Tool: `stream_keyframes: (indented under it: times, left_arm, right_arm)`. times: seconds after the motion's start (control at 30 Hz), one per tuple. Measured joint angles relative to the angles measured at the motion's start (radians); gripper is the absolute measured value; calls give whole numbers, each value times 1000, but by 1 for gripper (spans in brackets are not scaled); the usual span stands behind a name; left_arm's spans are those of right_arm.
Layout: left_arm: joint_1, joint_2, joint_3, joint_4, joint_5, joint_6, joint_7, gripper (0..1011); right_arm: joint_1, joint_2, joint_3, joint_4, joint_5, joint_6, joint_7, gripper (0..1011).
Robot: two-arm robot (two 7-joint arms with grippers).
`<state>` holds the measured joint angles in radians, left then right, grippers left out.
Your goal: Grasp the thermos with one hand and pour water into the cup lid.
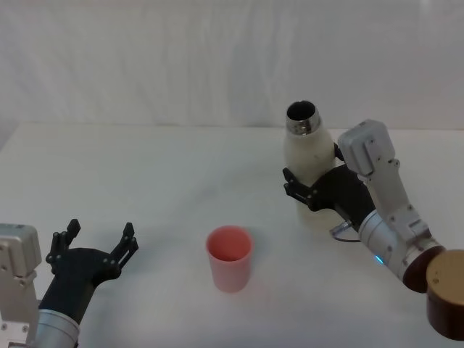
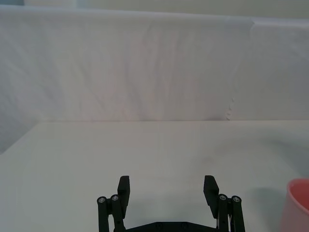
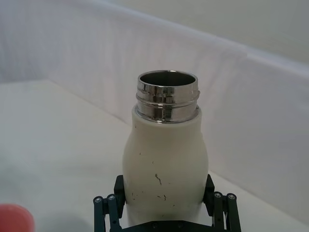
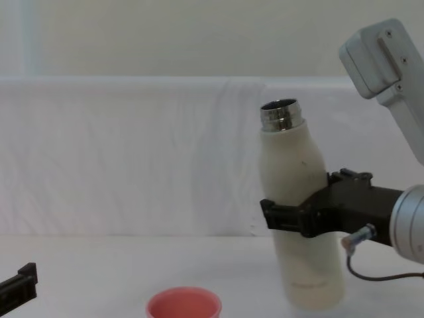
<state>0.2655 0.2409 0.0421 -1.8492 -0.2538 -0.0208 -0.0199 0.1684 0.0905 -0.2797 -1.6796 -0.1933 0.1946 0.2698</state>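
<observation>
Jaws of the right gripper [image 4: 286, 218] clamped on the thermos [image 4: 295, 199]; jaws of the left gripper [image 1: 98, 246] spread wide with nothing between them.

The right arm reaches in from the robot's right with its wrist turned sideways, so the black fingers [image 3: 115, 205] wrap the cream-white body at about mid-height, one on each flank. The thermos leans slightly, its open steel neck [image 1: 301, 118] tipped a little toward the robot's left; in the chest view its base seems to sit at or just above the table [image 1: 145, 174], though contact is hard to judge. The cup lid [image 1: 230, 257] stands upright and well apart from the thermos, nearer the robot and to its left. The left gripper rests low near the table's near-left edge, fingers [image 2: 124, 191] pointing forward, with the pink rim off to its right.
</observation>
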Motion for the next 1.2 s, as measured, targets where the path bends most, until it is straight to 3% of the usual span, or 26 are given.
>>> stream_keyframes:
  times: [0.23,0.47,1.2]
  left_arm:
    - [0,0,0,0,0,0,0,1001]
    - [0,0,0,0,0,0,0,1001]
    - [0,0,0,0,0,0,0,1001]
  right_arm:
    - [17,-40,26,52,131,0,38,957]
    - [28,-51,37,84,205,8,58,957]
    - [93,-36,7,171,264,22,26,957]
